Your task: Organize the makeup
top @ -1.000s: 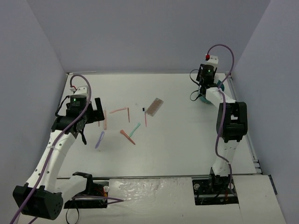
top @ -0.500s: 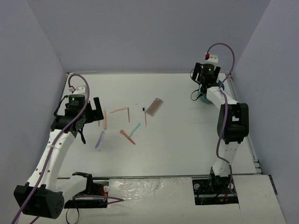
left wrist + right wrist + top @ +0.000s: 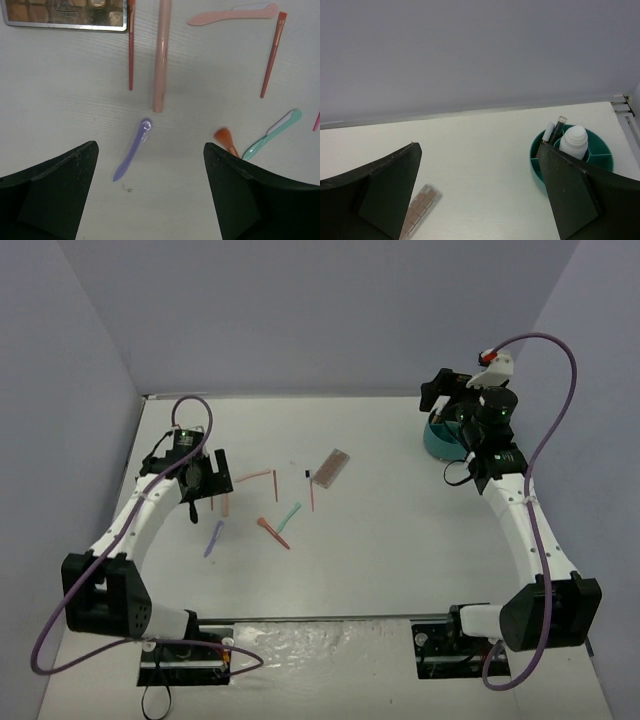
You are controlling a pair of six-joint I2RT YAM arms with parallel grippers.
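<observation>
The makeup lies scattered mid-table. A brown-pink palette [image 3: 331, 467] lies right of centre, with thin pink sticks [image 3: 253, 477], red sticks [image 3: 312, 496], a mint applicator [image 3: 290, 513], an orange brush [image 3: 272, 532] and a lilac applicator [image 3: 213, 538] to its left. My left gripper [image 3: 205, 482] is open and empty above the table. In the left wrist view it [image 3: 150, 146] hovers just short of the lilac applicator [image 3: 132, 150] and a pink tube [image 3: 161, 55]. My right gripper [image 3: 441, 398] is open and empty over the back right. A small white bottle [image 3: 574, 141] stands in the tub.
The teal round tub [image 3: 437, 443] stands at the back right below my right gripper. It holds the bottle and two upright sticks [image 3: 553, 131] in its compartments [image 3: 536, 159]. Grey walls close the back and both sides. The palette [image 3: 420, 210] lies left of the tub.
</observation>
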